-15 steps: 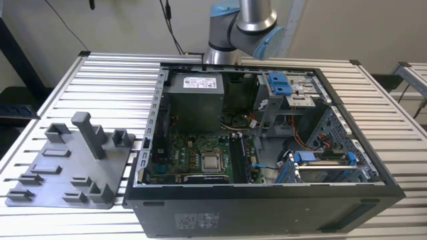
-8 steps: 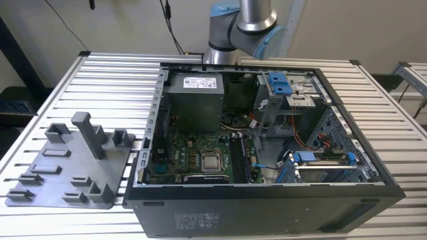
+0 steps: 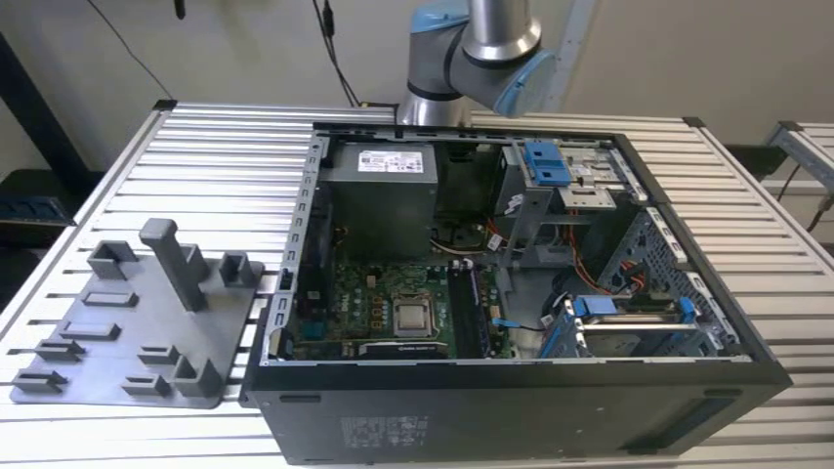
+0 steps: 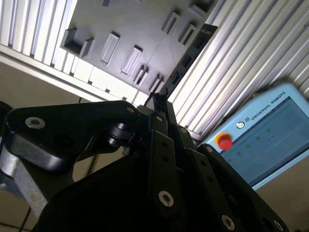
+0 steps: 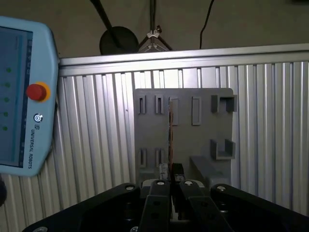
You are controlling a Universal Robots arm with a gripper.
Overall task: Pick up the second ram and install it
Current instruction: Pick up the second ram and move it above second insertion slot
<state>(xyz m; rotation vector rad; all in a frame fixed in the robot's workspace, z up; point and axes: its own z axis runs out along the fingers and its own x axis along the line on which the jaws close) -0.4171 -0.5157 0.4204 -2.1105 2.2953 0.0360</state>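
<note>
**Second ram in grasp.** Your jaws pinch the second ram [image 5: 170, 130] by one end. In the first wrist view the stick shows edge-on, held over the grey fixture tray [image 5: 207, 125]. In the second wrist view its chip face [image 4: 186, 60] shows. The tray [image 3: 131, 322] lies on the slatted surface [image 3: 222, 166], just beside the open computer case [image 3: 521, 376].

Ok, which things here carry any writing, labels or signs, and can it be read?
Pendant: a brand line beside a round logo, under the red button; not quoted.
Screen: green dots, no legible words.
White label on the power supply: print too small to read.
Pale label on the case front: too small to read.
Ram: small marks near its far end, not legible.
</note>
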